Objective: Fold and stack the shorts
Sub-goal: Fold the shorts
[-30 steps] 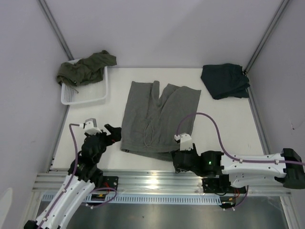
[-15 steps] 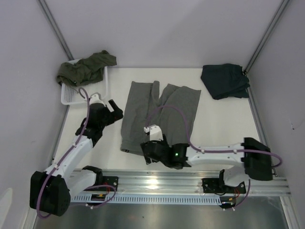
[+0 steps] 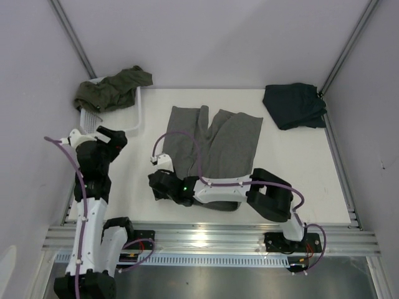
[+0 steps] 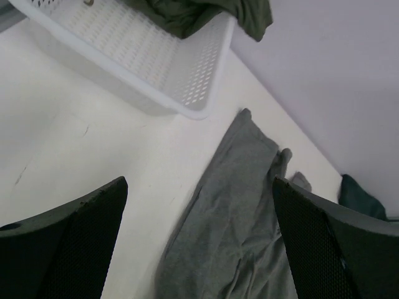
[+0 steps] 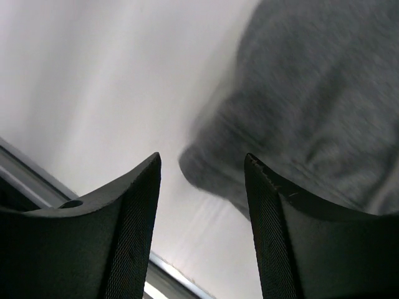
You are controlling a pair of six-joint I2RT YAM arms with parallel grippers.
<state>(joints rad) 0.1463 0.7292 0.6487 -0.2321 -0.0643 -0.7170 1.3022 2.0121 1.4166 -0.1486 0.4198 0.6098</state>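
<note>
Grey shorts (image 3: 212,146) lie flat at centre of the desk (image 3: 299,168), waistband toward the bottom of the frame, legs toward the top. Olive shorts (image 3: 109,90) are heaped in the white basket (image 3: 136,118) at upper left. Navy shorts (image 3: 294,106) lie folded at upper right, well apart from both.

Right end effector (image 3: 154,187) sits low at the lower-left corner of the grey pair. Its fingers are partly spread with nothing between them. In the wrist view the cloth corner lies just beyond the tips, blurred. Left end effector (image 3: 118,136) is spread wide and empty, raised beside the basket, apart from the cloth.

Risks:
- The right one may close short of the corner and pinch bare desk, or catch only the top layer, so the fold comes up crooked.
- The right arm (image 3: 224,187) lies across the lower edge of the grey pair. Any sweep could drag and wrinkle the cloth.
- Its purple cable (image 3: 187,138) loops over the fabric and may snag or pull it.
- The left one is close to the basket rim, so a careless move could knock it.

In the way: the right arm itself covers the waistband. Nothing else lies on the grey pair.
</note>
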